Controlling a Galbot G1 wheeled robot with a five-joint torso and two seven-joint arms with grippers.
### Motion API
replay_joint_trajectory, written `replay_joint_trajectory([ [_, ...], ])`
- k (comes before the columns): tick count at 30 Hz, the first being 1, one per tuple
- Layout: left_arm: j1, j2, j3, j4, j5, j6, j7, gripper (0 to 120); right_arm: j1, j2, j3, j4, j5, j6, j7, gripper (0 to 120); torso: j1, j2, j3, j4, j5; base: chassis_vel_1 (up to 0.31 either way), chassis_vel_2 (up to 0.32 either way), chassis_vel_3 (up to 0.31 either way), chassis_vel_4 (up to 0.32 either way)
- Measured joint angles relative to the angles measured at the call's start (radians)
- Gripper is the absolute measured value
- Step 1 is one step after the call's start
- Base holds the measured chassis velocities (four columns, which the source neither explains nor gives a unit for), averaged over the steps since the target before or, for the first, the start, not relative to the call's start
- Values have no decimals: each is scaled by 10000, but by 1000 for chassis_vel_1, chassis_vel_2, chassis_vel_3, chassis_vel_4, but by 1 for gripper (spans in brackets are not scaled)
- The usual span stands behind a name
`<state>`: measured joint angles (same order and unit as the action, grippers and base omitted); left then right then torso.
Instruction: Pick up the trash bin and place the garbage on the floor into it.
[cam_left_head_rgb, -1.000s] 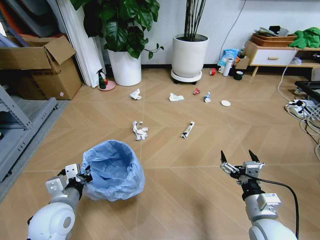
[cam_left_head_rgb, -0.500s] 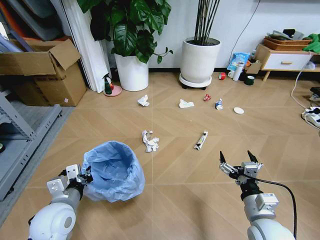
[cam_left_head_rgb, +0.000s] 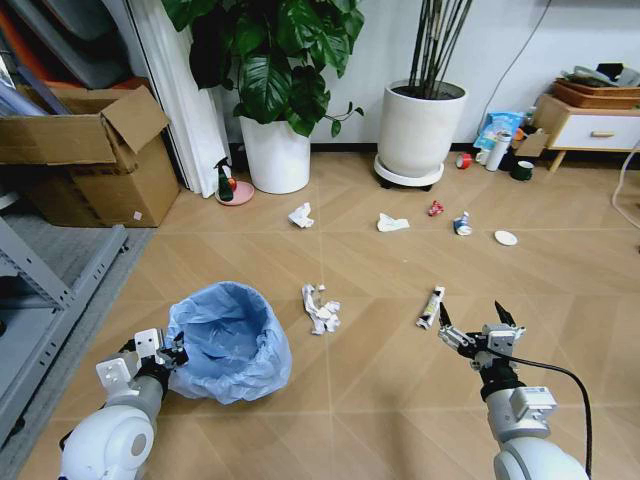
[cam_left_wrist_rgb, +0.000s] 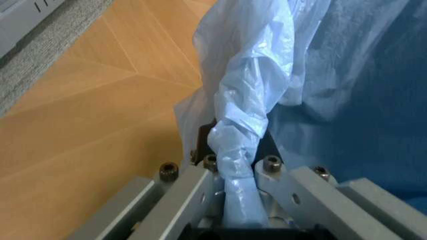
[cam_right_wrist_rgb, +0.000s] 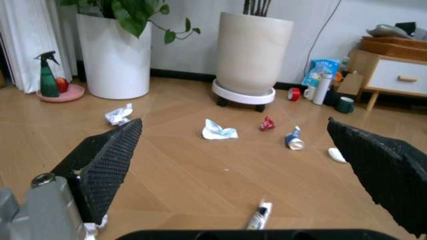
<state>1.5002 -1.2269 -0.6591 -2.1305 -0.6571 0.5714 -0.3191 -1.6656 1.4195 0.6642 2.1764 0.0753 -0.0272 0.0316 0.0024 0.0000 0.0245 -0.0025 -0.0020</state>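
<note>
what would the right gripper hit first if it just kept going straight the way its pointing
Probably the large white planter by the wall, standing ahead of the open right gripper. Depth is hard to judge, but it should pass above the red wrapper and small bottle on the floor.

A lived-in room — potted plants, a wooden side cabinet, cardboard boxes, chevron wood floor.

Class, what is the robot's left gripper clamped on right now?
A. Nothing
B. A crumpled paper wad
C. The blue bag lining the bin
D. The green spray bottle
C: the left gripper is pinching a twisted fold of the blue bag at the rim of the bin.
</note>
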Motion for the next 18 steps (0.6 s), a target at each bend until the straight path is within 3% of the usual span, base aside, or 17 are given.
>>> replay_joint_trajectory([
  [11,29,-99,12,27,159,-92,96,0,70,-46,-22,-118,23,0,5,100,0,0,-1,0,0,-81,288,80,-301],
  [18,55,-149,15,23,212,-124,121,0,93,-45,-55,-207,18,-21,5,100,1,0,-1,-2,-2,-193,254,202,-244],
])
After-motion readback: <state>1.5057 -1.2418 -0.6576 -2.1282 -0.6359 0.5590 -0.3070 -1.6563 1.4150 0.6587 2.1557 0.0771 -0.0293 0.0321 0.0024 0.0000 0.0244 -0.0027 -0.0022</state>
